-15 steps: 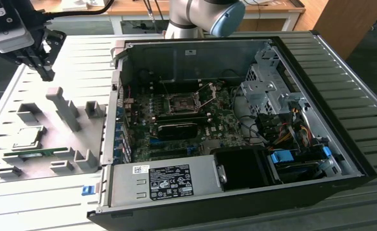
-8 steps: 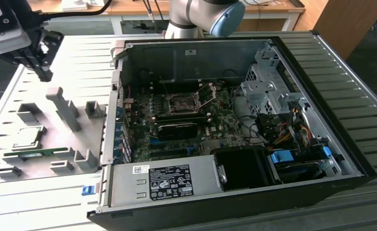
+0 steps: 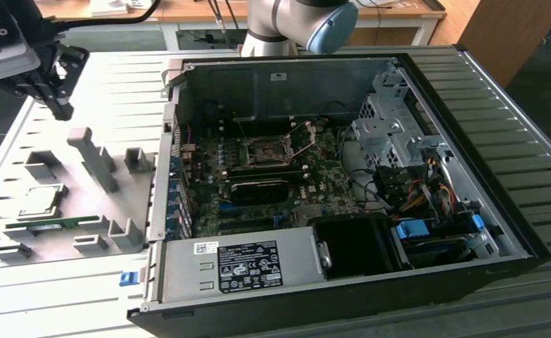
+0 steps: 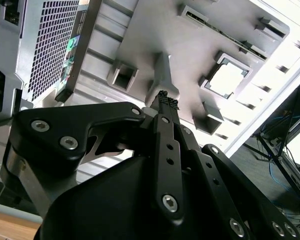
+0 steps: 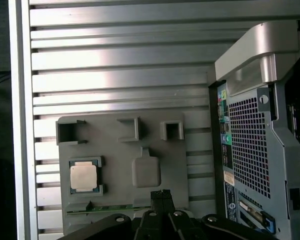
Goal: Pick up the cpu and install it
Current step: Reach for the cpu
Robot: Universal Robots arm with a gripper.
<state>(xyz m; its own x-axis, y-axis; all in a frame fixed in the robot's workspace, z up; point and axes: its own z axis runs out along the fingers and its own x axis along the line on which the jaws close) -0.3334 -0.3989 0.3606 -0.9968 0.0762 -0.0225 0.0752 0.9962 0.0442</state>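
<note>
Exterior view: an open desktop computer case [image 3: 285,74] lies on a ribbed metal table [image 3: 500,141]. At the exterior view's left, a matt grey moulded holder plate [image 3: 106,211] carries the cpu [image 3: 41,202], a small flat square with a silvery top, seated in a shallow recess. A thin green memory stick [image 3: 55,224] lies just beside it. The black gripper [image 3: 62,109] hangs above the plate, well apart from the cpu, holding nothing. Inside the case, a dark-framed socket [image 3: 264,150] sits on the motherboard.

Second wrist view: the gripper [image 4: 165,100] has its two slim fingers pressed together, with rough-textured tips. The cpu [image 4: 226,79] glares bright in its square frame.

First wrist view: the cpu [image 5: 84,176] lies off to one side of the gripper [image 5: 161,194]. The reach probably goes best by centring over the chip, spreading the fingers first, then taking opposite edges level, since the smooth top offers no hold.
</note>
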